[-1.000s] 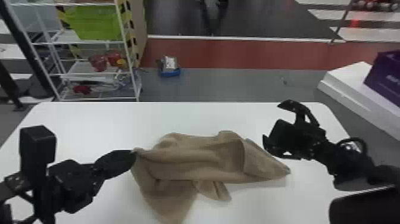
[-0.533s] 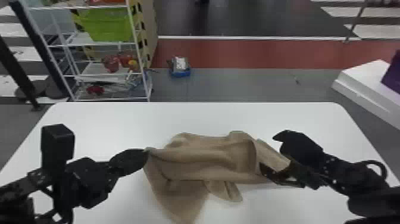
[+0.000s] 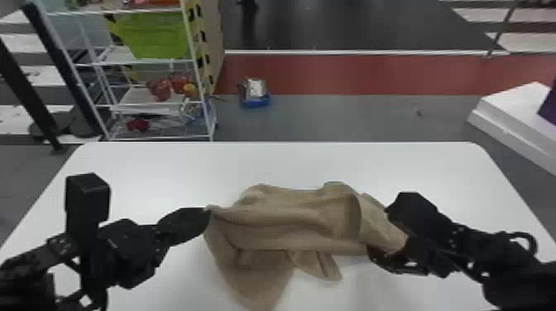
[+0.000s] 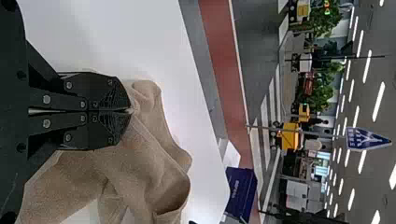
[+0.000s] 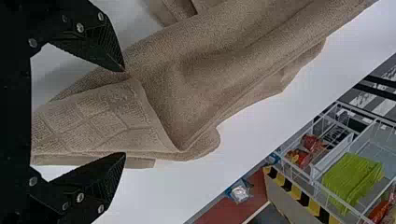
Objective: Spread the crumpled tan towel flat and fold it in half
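Towel (image 3: 285,223) on the white desk (image 3: 364,165), middle, between the two arms. Bunched up, ridges and folds running side to side; loose part spreads toward the robot on the left, small flap sticks out on the near side. Not flat, not folded in half.

Left tool (image 3: 209,210) at the towel's left end, clenched on a corner. Left wrist view: both fingers (image 4: 114,95) pressed together, bit of cloth pinched at the tips, rest of towel trailing off from there.

Right tool (image 3: 379,231) at the towel's right end, released, fingers wide apart. Right wrist view: turned-over end with a crisscross pattern sits in the gap between the fingers, not clamped; one fingertip (image 5: 114,56) right by the cloth, other one beside the edge over bare desk.

Beyond the desk, head view: white rack (image 3: 193,53) on the left with a green bin (image 3: 157,37) and red items (image 3: 159,89) on its shelves. Blue-and-silver packet (image 3: 254,93) on the floor (image 3: 331,118) near the rack. White block (image 3: 517,107) off to the right, purple box (image 3: 549,105) on top.
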